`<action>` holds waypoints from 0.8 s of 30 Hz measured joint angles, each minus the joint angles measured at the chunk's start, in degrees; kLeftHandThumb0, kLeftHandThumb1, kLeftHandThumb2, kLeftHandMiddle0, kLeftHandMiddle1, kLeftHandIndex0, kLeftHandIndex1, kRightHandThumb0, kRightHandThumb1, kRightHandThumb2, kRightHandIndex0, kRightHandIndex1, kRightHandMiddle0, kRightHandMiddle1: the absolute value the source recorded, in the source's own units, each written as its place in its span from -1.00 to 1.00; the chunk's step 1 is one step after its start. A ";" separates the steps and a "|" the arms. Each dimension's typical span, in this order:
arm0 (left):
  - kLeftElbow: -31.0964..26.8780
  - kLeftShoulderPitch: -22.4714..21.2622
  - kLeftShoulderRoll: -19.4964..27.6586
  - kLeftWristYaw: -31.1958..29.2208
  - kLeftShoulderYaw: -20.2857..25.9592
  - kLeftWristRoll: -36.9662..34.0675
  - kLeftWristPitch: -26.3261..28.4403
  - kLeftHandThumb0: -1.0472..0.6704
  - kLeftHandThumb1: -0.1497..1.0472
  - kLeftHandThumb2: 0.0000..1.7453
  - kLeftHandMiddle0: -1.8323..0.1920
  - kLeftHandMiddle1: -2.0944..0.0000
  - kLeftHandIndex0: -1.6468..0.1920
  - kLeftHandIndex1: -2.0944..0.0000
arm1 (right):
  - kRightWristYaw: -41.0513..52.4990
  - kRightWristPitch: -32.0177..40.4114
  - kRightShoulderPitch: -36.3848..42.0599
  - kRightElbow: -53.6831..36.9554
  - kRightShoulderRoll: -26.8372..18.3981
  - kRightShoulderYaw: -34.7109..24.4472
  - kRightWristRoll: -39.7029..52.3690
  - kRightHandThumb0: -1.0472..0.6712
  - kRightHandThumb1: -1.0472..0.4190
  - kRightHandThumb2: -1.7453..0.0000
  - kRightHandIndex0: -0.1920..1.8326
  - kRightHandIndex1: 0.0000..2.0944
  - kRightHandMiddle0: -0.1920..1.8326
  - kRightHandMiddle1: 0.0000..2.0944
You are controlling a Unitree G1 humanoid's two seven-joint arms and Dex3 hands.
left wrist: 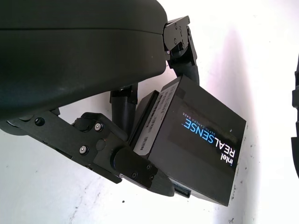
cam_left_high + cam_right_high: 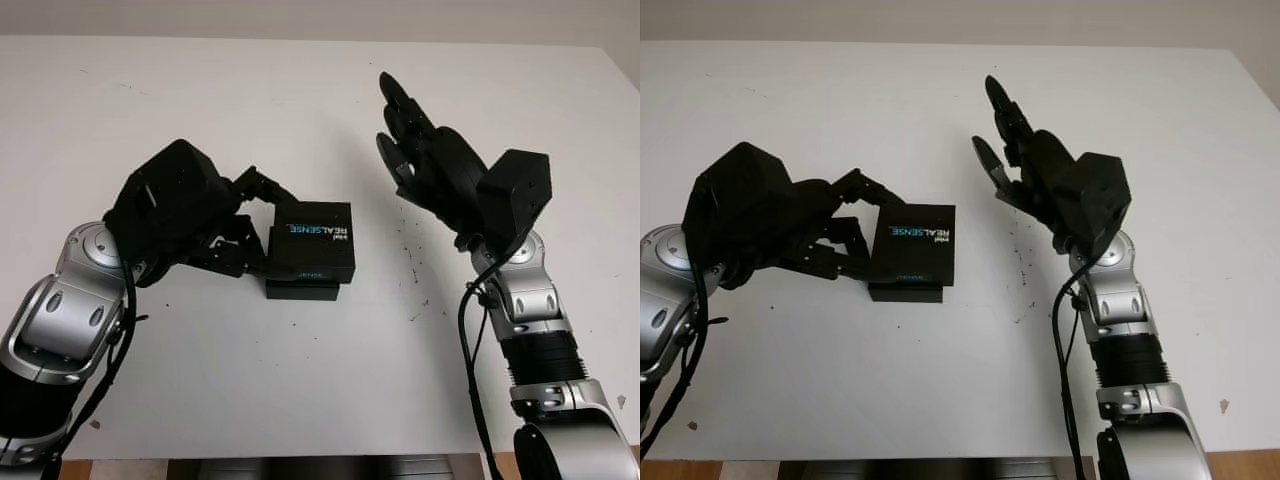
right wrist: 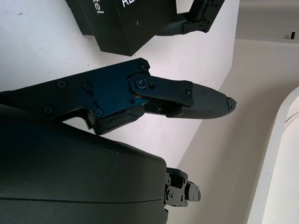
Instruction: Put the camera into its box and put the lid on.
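Observation:
A black box lid (image 2: 312, 240) printed "REALSENSE" sits on top of the black box base (image 2: 302, 291), whose front edge sticks out beneath it. My left hand (image 2: 245, 225) is at the lid's left side, its fingers (image 1: 182, 46) curled around the lid's far and near edges and gripping it. The lid (image 1: 201, 149) looks slightly tilted on the base. My right hand (image 2: 405, 130) is raised above the table to the right of the box, open and holding nothing, with a gap between it and the lid (image 3: 121, 23).
The white table (image 2: 300, 380) has a few dark specks to the right of the box. Its front edge runs along the bottom of the eye views, and bare surface lies on all sides of the box.

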 measured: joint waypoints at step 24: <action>-2.94 0.95 3.46 0.24 2.29 -1.12 3.80 -0.15 1.00 -0.80 0.53 -0.75 0.60 -0.62 | 0.90 -1.18 -0.11 1.26 -0.07 -0.04 0.30 -0.65 -1.00 0.37 -0.97 -0.95 -0.93 -0.95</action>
